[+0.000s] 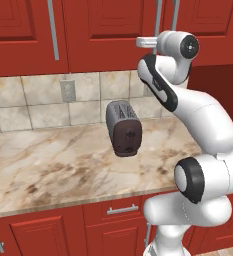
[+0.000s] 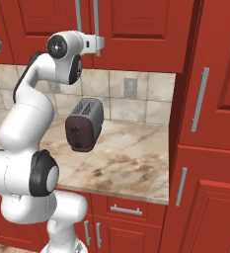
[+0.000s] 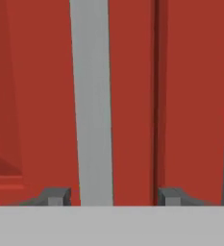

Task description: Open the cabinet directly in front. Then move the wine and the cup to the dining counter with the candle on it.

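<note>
The red upper cabinet (image 1: 108, 35) (image 2: 136, 29) hangs over the worktop with its doors closed. My gripper (image 1: 144, 42) (image 2: 97, 45) is raised against the lower end of a long silver bar handle (image 1: 159, 20) (image 2: 95, 17). In the hand view that handle (image 3: 91, 96) runs upright between the two tips of my gripper (image 3: 112, 197), close to the left fingertip (image 3: 56, 196). A gap stays open on the right side, so the jaws stand open around the bar. The seam between the two doors (image 3: 155, 96) lies just right of the handle. The wine, the cup, the dining counter and the candle are out of view.
A dark toaster (image 1: 124, 127) (image 2: 84, 123) stands on the marbled worktop (image 1: 48, 160) (image 2: 131, 163) below my arm, backed by beige tiles with an outlet (image 1: 68, 91). A tall red cabinet (image 2: 210, 123) closes the right side. Low red cabinets with drawers (image 1: 113, 210) run beneath.
</note>
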